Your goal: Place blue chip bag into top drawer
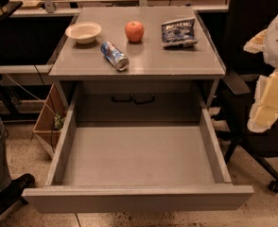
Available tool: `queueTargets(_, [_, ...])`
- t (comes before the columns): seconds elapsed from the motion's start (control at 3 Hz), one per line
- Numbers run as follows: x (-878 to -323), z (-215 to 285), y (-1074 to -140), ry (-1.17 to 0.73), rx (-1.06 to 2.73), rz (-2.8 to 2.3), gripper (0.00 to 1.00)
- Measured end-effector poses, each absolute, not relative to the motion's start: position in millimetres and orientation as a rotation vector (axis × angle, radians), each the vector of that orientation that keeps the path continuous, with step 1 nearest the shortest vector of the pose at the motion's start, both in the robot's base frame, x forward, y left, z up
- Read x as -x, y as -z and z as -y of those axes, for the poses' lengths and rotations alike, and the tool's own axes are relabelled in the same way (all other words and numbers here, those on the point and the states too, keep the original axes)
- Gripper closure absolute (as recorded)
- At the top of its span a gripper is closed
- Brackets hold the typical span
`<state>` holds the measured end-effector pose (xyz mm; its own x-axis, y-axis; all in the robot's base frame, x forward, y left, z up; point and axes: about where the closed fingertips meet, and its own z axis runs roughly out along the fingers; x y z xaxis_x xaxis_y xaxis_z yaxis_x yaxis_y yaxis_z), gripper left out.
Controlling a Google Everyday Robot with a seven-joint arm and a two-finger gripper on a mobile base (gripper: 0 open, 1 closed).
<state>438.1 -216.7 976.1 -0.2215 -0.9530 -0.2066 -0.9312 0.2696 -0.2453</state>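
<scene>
Drawer first: the wide, shallow grey top drawer (139,198) stands pulled out under the flat grey cabinet top (177,63). My white-and-yellow gripper (270,86) hangs at the right edge, beside the cabinet; it is open. The small crinkly navy foil blue chip bag (178,32) lies back right on that top, left of the gripper, apart from it.

No word, brand or number can be made out here. The blue chip bag (178,32), just right of the apple (134,31), carries white lettering across its upper part, but the letters do not resolve into a name. The soda can (114,55), lying in front of the apple and slightly to its left, shows blue and silver markings with no legible print. The gripper (271,96), far right of the apple, bears no legible mark.
</scene>
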Motion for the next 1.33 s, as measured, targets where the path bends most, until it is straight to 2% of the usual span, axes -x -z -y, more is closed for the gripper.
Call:
queueTargets(0.67, [-466, 218, -973, 0.101, 1.691, -2.206, 0.0])
queueTargets(1.33, [-576, 199, -967, 0.178, 1.694, -2.054, 0.0])
